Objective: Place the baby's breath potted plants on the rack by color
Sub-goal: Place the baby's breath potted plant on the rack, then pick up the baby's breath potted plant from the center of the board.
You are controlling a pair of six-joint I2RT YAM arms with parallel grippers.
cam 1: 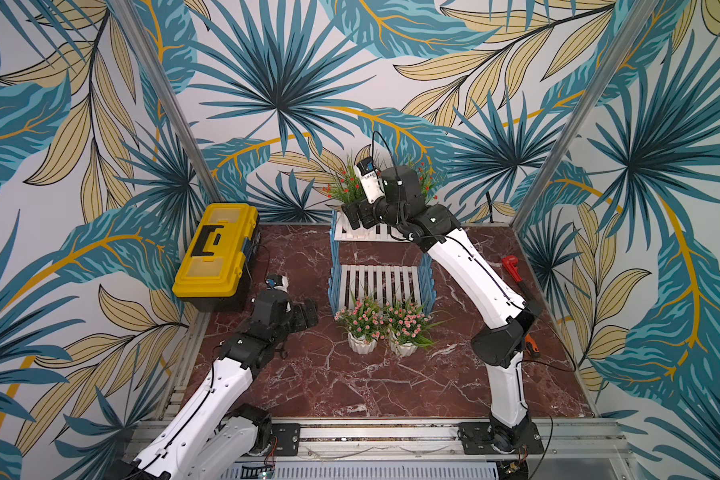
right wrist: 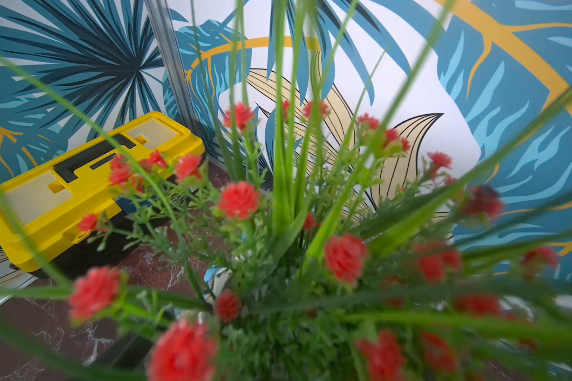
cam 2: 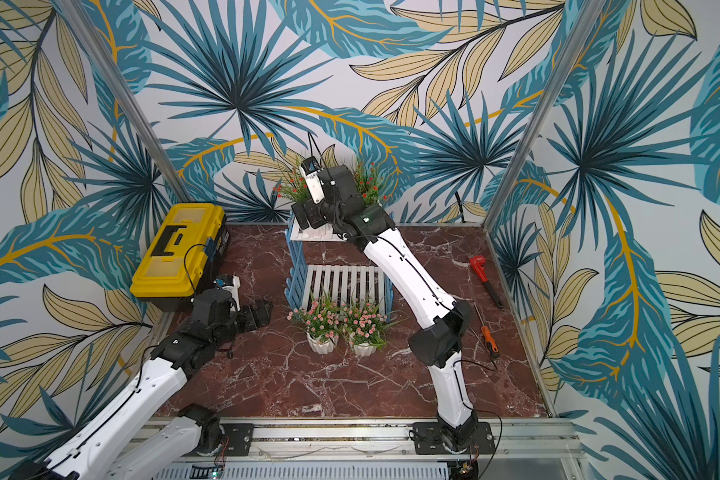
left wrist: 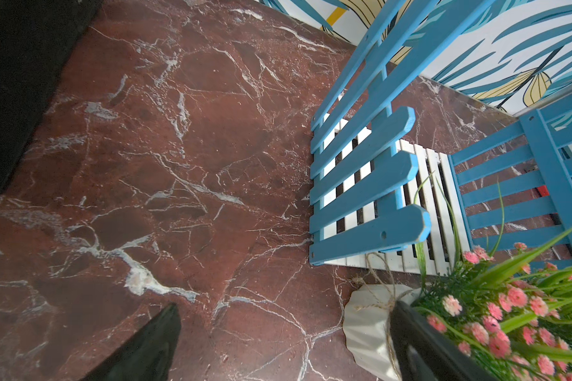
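In both top views the right gripper [cam 1: 356, 218] is at the red plants [cam 1: 344, 189] on the upper shelf of the rack [cam 1: 381, 282]; its jaws are open. The pink plants [cam 1: 362, 322] stand on the marble surface [cam 1: 308, 374]. Only the left wrist view shows the left gripper [left wrist: 284, 306] spread apart. The right wrist view shows red blooms, the yellow toolbox [right wrist: 80, 184] and the leaf-print wall [right wrist: 410, 49].

Pots of the red-flowered plant [cam 1: 345, 188] and its red twin [cam 1: 427, 179] lay hidden behind the right gripper [cam 1: 356, 215] and arm [cam 1: 466, 266] in both top views; jaw spacing was wide. Nearest blooms [right wrist: 182, 353] were blurred; the pink-flowered plant [left wrist: 509, 313] was cropped at the wrist view's edge.
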